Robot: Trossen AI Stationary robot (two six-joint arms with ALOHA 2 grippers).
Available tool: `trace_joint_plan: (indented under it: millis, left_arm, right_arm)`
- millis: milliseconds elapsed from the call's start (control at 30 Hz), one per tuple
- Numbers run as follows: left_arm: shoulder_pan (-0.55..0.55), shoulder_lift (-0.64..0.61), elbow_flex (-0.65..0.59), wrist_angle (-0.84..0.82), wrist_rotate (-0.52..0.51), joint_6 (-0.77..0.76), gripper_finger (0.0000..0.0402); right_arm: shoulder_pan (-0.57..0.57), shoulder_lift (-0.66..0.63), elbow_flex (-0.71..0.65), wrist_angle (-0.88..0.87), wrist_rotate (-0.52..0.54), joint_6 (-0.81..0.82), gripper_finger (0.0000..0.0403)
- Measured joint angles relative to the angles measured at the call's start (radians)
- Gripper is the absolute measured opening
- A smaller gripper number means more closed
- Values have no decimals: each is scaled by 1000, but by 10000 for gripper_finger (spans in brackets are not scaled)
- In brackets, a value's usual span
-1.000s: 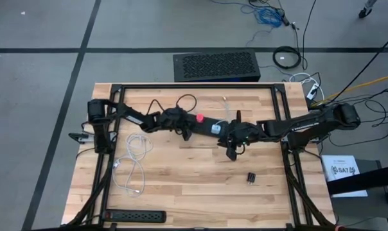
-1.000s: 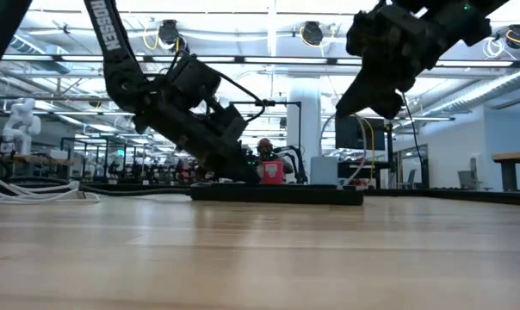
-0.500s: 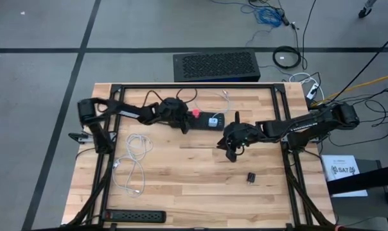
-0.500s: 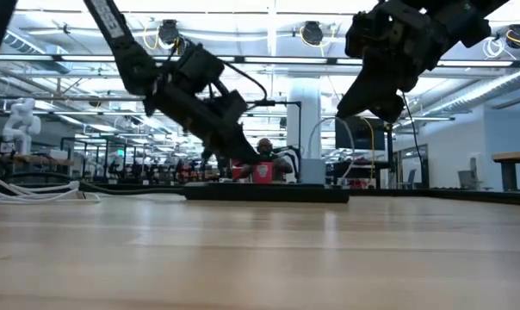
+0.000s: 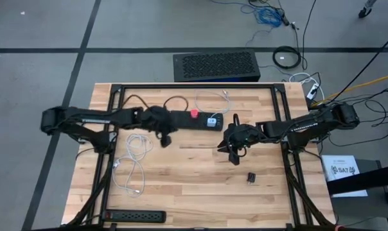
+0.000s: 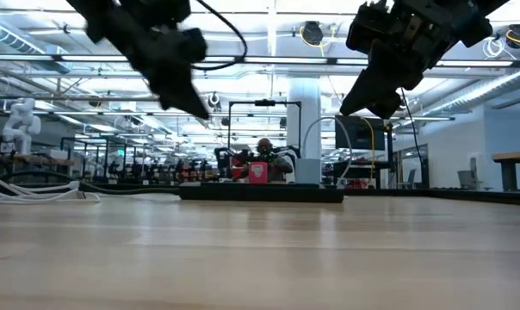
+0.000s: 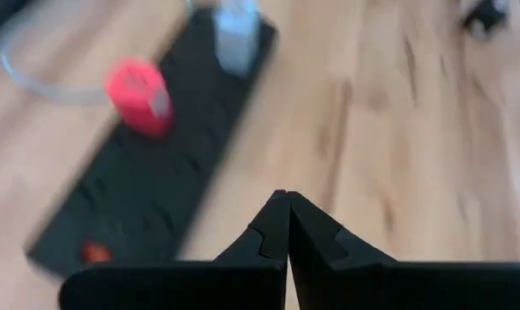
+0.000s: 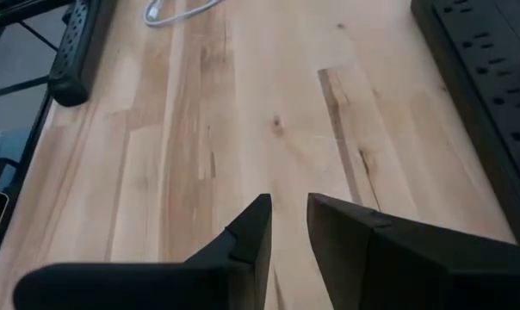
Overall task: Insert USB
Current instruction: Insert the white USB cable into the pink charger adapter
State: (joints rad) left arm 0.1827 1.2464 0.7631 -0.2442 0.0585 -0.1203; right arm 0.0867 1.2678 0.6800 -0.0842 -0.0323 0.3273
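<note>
A black power strip [image 5: 193, 119] lies on the wooden table toward its far side, with a red plug [image 5: 194, 113] and a white charger block [image 5: 213, 122] stuck in its top. A thin white USB cable [image 5: 212, 96] loops on the table just beyond it. Whether its end sits in the charger, I cannot tell. My left gripper [image 5: 166, 138] hangs shut above the table, near the strip's left end, holding nothing; its wrist view shows the strip [image 7: 148, 155] ahead. My right gripper [image 5: 232, 154] hovers right of the strip, its fingers [image 8: 251, 226] a narrow gap apart and empty.
A coiled white cable [image 5: 132, 164] lies at the table's left. A second black power strip [image 5: 135, 216] sits along the near edge. A small black part [image 5: 252, 177] rests near the right. Bare wood lies between the grippers and the near edge.
My left gripper, shut throughout, has risen from the power strip and drawn back toward the table's left edge. The strip has slid a little toward the left and now lies free of the gripper. My right gripper has stayed in place.
</note>
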Motion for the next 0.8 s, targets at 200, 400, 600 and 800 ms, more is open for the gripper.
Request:
trace_joint_plan:
  millis: [200,400,600,800]
  left_arm:
    - [-115,-36,0,-395,-46,-192,6]
    - [-187,21,0,-603,-193,-258,8]
    - [-192,95,0,-765,-195,-265,55]
    - [-192,154,-8,-835,-273,-267,122]
  right_arm:
    - [0,1,0,4,2,-7,71]
    - [0,2,1,6,33,-27,71]
    - [0,2,1,4,33,-29,71]
    - [0,2,1,5,32,-52,71]
